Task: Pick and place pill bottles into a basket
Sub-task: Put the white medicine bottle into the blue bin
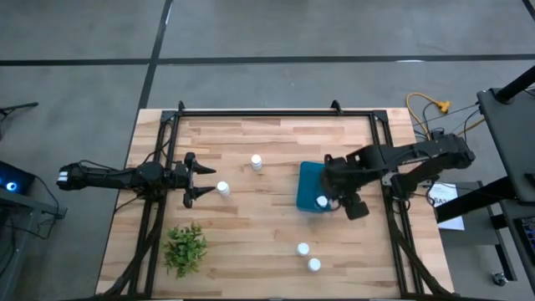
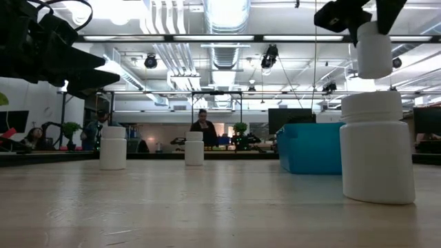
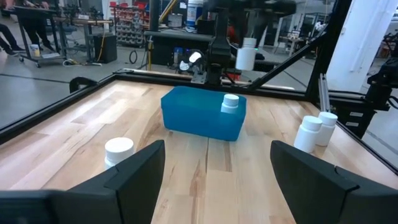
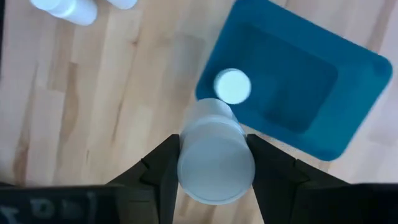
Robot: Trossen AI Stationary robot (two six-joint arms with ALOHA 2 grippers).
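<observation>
The teal basket stands right of the table's middle. My right gripper hangs over its near right corner, shut on a white pill bottle. A second bottle stands at that corner; inside the basket or against it, I cannot tell. Two bottles stand upright left of the basket, and two more stand near the front edge. My left gripper waits open at the table's left side, pointing level toward the basket, and touches nothing. My right gripper pinches the bottle between its two fingers, one on each side of its upper end. The fingers come from above, pointing down. The bottle hangs upright below them, lifted clear of table and basket.
A green leafy plant stands at the near left corner. A black metal frame runs along the table's far and side edges. Two white bottles stand between the basket and the left gripper.
</observation>
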